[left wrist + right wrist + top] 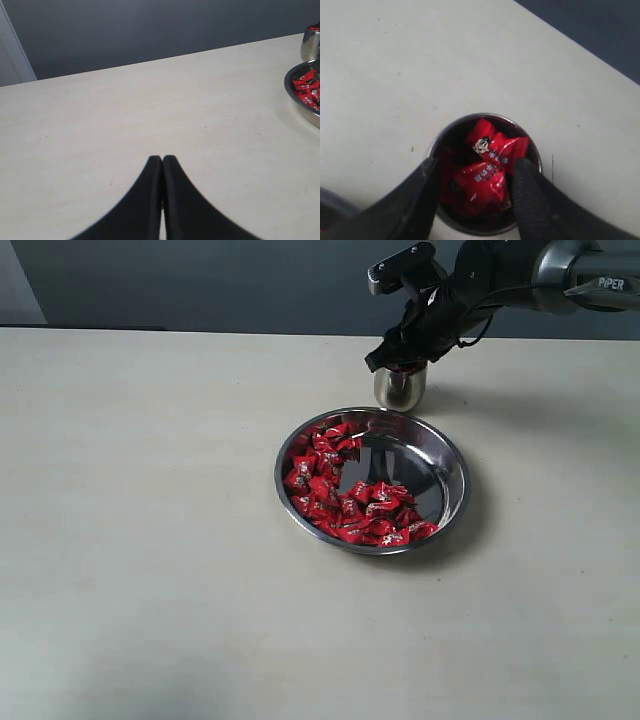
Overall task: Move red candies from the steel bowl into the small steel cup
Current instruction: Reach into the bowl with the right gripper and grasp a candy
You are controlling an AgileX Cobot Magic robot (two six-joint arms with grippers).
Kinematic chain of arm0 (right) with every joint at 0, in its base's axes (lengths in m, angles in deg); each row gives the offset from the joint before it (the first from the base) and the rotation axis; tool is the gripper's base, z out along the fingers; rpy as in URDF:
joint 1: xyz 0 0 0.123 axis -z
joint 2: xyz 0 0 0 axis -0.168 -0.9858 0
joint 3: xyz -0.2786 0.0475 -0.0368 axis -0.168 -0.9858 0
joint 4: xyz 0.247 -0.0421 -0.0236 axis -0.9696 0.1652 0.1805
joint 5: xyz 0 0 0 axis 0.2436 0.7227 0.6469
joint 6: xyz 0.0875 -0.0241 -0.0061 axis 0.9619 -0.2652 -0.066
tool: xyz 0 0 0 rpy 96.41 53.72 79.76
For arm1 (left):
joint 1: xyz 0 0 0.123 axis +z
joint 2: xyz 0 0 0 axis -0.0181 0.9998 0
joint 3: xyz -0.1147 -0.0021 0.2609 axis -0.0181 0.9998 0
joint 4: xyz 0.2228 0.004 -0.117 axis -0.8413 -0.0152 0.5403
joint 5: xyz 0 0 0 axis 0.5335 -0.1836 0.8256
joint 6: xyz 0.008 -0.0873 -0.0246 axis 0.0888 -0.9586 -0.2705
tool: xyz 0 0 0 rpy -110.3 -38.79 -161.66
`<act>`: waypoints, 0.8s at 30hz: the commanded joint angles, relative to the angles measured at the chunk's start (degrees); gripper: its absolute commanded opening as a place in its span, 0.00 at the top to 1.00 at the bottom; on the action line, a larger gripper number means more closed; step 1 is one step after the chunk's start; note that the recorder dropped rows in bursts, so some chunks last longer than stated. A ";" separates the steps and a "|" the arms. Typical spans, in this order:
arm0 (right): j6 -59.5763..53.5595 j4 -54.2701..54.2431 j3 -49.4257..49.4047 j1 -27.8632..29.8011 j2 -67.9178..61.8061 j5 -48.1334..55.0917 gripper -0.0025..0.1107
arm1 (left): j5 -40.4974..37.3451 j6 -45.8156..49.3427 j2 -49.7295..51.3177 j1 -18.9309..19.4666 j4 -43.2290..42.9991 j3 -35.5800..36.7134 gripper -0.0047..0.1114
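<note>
The steel bowl (459, 475) sits mid-table with many red candies (345, 502) heaped along its left and front. Just behind it stands the small steel cup (400, 390). My right gripper (398, 360) hangs right over the cup's mouth. In the right wrist view the cup (485, 115) holds a few red candies (495, 146), and my right gripper (476, 164) is open, its fingers (420, 195) straddling the top candy (482, 182), which lies loose in the cup. My left gripper (162, 159) is shut on nothing, high over bare table left of the bowl (300, 107).
The pale tabletop (150, 490) spreads wide on the left and front. A dark wall runs behind the table's far edge. In the left wrist view the cup (311, 45) and the bowl's candies (307, 90) show at the far right edge.
</note>
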 commanded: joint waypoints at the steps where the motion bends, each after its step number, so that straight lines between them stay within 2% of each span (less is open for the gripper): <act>1: 0.12 0.78 0.35 0.41 0.94 -1.36 0.57 | 0.20 -0.32 -0.25 -0.60 0.02 -0.06 0.96; 10: 0.12 -1.02 0.35 0.41 6.24 -1.02 0.57 | 0.20 -0.32 -0.25 -0.60 0.02 -0.06 0.96; 19: 0.12 -5.76 0.35 0.19 8.58 22.51 0.57 | 0.20 -0.32 -0.25 -0.60 0.02 -0.06 0.96; 24: 0.12 -8.81 0.35 0.19 8.58 28.60 0.57 | 0.20 -0.32 -0.25 -0.60 0.02 -0.06 0.96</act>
